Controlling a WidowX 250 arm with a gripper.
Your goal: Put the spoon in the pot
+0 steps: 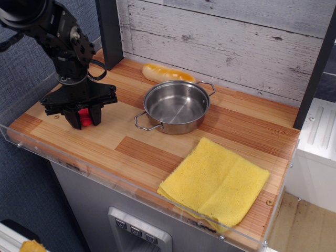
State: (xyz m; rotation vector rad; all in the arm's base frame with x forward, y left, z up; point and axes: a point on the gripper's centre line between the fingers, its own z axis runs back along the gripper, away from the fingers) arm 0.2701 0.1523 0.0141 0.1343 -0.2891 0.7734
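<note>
Only the red handle of the spoon [84,116] shows, at the left end of the wooden counter; its metal bowl is hidden behind the gripper. My gripper [84,118] points down over it, its two black fingers drawn in against either side of the handle. The stainless-steel pot [177,105] stands well to the right of the gripper, empty, with one wire loop handle facing front-left and the other back-right.
A yellow-orange bread roll [168,73] lies behind the pot by the plank wall. A folded yellow cloth [215,181] lies at the front right. A black post [109,31] rises behind the gripper. A clear plastic lip [105,176] runs along the counter's front edge.
</note>
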